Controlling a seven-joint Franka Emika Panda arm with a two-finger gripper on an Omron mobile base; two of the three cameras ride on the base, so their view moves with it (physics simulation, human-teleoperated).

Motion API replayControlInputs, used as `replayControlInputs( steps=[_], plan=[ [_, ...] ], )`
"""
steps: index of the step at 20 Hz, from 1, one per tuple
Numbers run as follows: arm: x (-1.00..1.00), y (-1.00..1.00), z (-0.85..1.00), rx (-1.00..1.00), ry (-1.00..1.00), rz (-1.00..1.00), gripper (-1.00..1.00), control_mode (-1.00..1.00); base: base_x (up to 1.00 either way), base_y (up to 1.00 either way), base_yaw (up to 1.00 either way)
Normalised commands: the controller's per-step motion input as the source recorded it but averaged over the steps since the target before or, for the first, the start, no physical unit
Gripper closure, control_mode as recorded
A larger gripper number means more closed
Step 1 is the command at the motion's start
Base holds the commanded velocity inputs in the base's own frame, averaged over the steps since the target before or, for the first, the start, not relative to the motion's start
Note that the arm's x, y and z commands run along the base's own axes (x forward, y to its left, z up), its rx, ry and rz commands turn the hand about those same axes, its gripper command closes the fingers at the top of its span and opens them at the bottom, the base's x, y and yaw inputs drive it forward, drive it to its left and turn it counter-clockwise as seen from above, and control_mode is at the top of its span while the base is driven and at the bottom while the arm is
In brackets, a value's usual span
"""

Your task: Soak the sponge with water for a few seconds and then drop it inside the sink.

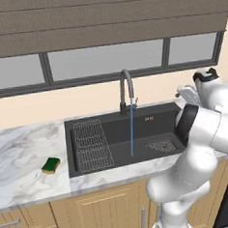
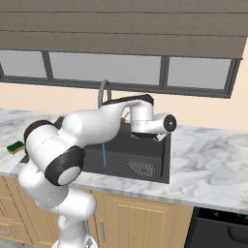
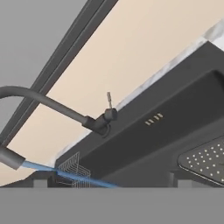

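The sponge (image 1: pixel 51 164), green on top and yellow below, lies flat on the marble counter left of the sink (image 1: pixel 107 128); it also shows at the left edge of the right base view as the sponge (image 2: pixel 16 146). A thin blue stream of water (image 1: pixel 131 129) falls from the dark gooseneck faucet (image 1: pixel 126 88) into the basin. My gripper (image 2: pixel 145 137) hangs over the back right part of the sink (image 2: pixel 116 162), far from the sponge. In the hand view the gripper (image 3: pixel 109 179) is open and holds nothing, and the water (image 3: pixel 65 173) crosses low on the left.
A wire rack (image 1: pixel 91 144) stands in the left half of the basin and a mesh drain (image 1: pixel 162 146) lies at the right. The wall and window run close behind the faucet (image 3: pixel 52 105). Marble counter (image 2: pixel 208 160) stretches to the right of the sink.
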Motion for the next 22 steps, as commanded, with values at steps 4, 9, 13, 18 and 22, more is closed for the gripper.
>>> replayControlInputs(
  steps=[4, 9, 13, 18, 22],
  plan=[
    [-0.45, 0.05, 0.13, -0.09, 0.06, -0.07, -1.0, -1.0, 0.0, 0.0, 0.0],
    [-0.51, 0.06, 0.37, -0.1, 0.07, 0.0, -1.0, -1.0, 0.0, 0.0, 0.0],
    [-0.21, 0.42, 0.27, -0.14, 0.2, 0.0, -1.0, -1.0, 0.0, 0.0, 0.0],
    [-0.19, 0.7, 0.02, -0.1, 0.25, 0.0, -1.0, -1.0, 0.0, 0.0, 0.0],
    [-0.52, 0.67, 0.0, -0.04, 0.1, 0.0, -1.0, -1.0, 0.0, 0.0, 0.0]
  ],
)
